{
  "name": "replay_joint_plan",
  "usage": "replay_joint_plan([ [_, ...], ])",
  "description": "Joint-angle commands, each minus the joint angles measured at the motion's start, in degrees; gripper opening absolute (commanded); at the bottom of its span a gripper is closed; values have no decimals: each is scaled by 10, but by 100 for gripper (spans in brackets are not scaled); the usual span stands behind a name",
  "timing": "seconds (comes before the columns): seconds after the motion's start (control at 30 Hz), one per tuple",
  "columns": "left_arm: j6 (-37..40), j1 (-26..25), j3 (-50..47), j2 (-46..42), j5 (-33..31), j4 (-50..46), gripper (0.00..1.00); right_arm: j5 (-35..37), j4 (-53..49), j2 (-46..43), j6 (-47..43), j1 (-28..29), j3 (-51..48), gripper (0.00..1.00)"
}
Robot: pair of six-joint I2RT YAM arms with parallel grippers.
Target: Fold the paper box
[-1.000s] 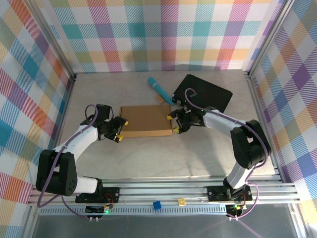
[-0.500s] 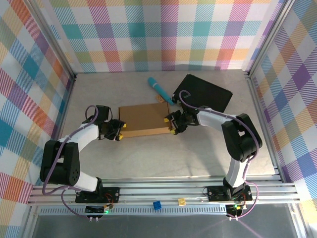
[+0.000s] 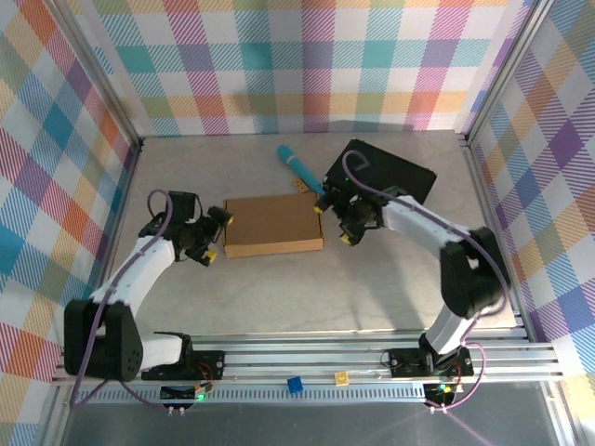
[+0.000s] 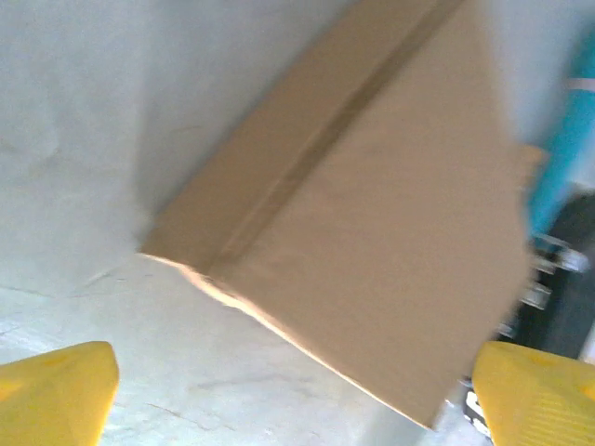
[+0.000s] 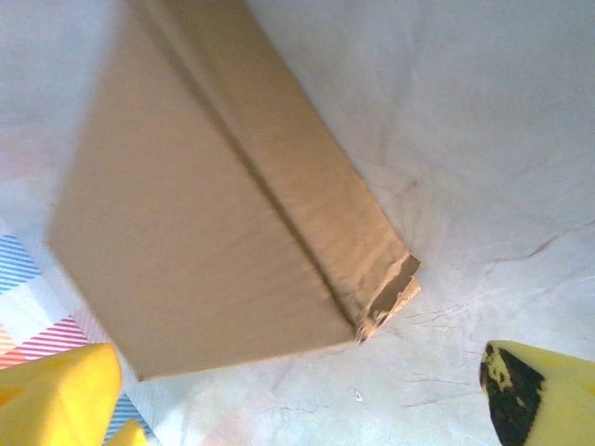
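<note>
The paper box (image 3: 274, 224) lies closed and flat on the table as a shallow brown cardboard rectangle. My left gripper (image 3: 218, 234) stands open just off its left end, its yellow fingertips (image 3: 226, 216) apart and holding nothing. My right gripper (image 3: 333, 223) stands open just off the right end, also empty. In the left wrist view the paper box (image 4: 372, 214) lies ahead of the left gripper (image 4: 297, 400), with bare table between. From the right wrist, the paper box (image 5: 214, 232) shows a frayed corner, clear of the right gripper (image 5: 297, 395).
A teal cylinder (image 3: 299, 167) lies behind the box, touching or nearly touching its far right corner. A black rectangular case (image 3: 386, 177) sits at the back right, close behind my right arm. Plaid walls enclose the table (image 3: 307, 288) on three sides.
Both grippers were at the box's ends with narrower jaws. They have since drawn back a little from it and opened wide. The box stays in place.
</note>
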Motion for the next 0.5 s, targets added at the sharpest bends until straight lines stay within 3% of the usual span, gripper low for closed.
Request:
replay_joint_plan([
  [0.0,59,4,60,-72,-66,-77,100,146,-100,-126,-154,-26,15,99],
  [0.13,103,3,94,-146,-193,-152,100,352,-177,-247,-235,-29,0,99],
  [0.2,111,2,97,-172,-300,-202,100,462,-183,-303,-249,-29,-42,99],
  [0.23,113,-1,90,-185,-370,-229,100,505,-142,-337,-297,-29,-87,99],
  [0.27,133,-1,77,-196,-416,-234,100,531,-96,-366,-361,-29,-136,99],
  [0.37,342,-1,-17,-257,-464,-124,100,563,82,-438,-525,-29,-289,99],
  [0.47,447,2,-117,-308,-507,-38,100,540,180,-449,-583,-33,-384,99],
])
